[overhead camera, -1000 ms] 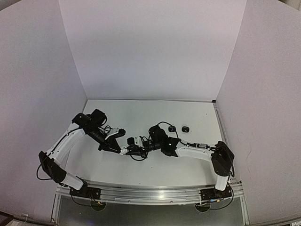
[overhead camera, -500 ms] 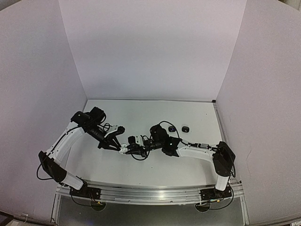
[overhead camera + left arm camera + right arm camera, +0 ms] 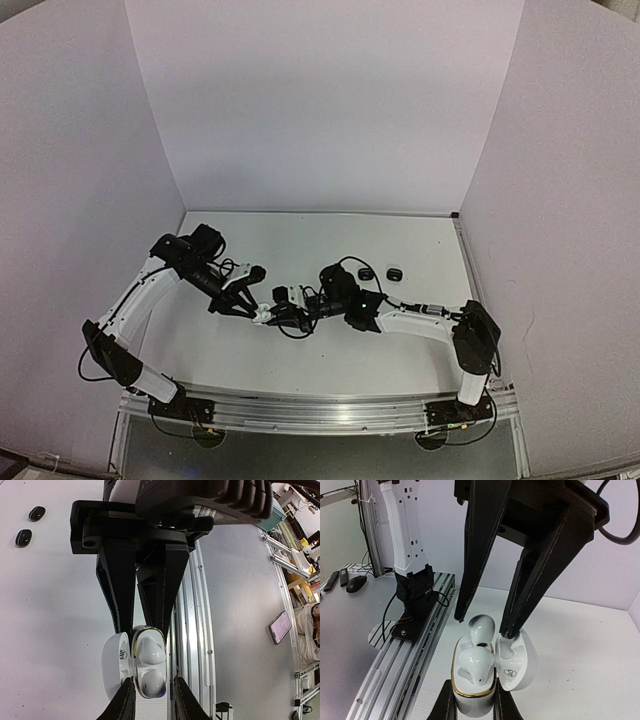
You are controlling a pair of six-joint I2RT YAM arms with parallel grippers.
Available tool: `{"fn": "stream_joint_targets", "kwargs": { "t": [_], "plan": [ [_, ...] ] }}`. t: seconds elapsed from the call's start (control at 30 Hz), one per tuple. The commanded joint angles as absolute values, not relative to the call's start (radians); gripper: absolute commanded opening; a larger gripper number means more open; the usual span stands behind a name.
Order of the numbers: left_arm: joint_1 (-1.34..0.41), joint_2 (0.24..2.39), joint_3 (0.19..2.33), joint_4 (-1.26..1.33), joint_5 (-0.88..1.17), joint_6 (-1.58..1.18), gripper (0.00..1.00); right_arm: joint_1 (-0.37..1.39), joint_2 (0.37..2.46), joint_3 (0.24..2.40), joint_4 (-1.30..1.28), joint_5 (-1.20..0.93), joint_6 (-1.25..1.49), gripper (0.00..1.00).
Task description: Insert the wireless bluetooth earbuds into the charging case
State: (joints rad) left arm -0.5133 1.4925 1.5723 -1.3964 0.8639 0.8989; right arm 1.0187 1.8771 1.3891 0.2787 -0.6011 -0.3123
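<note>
The white charging case (image 3: 470,692) with a gold rim is open, its lid (image 3: 517,662) hinged to one side. My right gripper (image 3: 474,707) is shut on the case's base and holds it just above the table. One white earbud (image 3: 477,662) sits in the near socket. A second white earbud (image 3: 482,626) stands tilted, partly in the far socket. My left gripper (image 3: 482,625) is open around this bud, its fingertips (image 3: 459,616) not clamping it. In the left wrist view both buds (image 3: 150,652) lie in the case (image 3: 136,652) between my left gripper (image 3: 154,702) fingers. In the top view the grippers (image 3: 262,310) meet left of centre.
Two small black rounded pieces (image 3: 366,273) (image 3: 395,272) lie on the white table behind the right arm; they also show in the left wrist view (image 3: 37,513). The aluminium rail (image 3: 395,665) runs along the table's near edge (image 3: 320,395). White walls enclose the table.
The two grippers have stayed together at the case: the arms have hardly moved.
</note>
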Motion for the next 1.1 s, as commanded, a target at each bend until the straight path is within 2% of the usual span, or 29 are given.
{"fn": "stream_joint_targets", "kwargs": {
  "t": [0.0,0.7,1.07],
  "plan": [
    [-0.502,1.476,1.603,-1.711,0.837,0.917,0.28,1.031,1.821,1.407,0.342,-0.672,-0.312,0.0],
    [-0.502,1.477,1.672,-1.674,0.876,0.873,0.34,1.01,1.852,1.432,0.342,-0.623,-0.229,0.0],
    [-0.502,1.476,1.7,-1.679,0.887,0.85,0.34,1.0,1.856,1.437,0.342,-0.563,-0.19,0.0]
  ]
}}
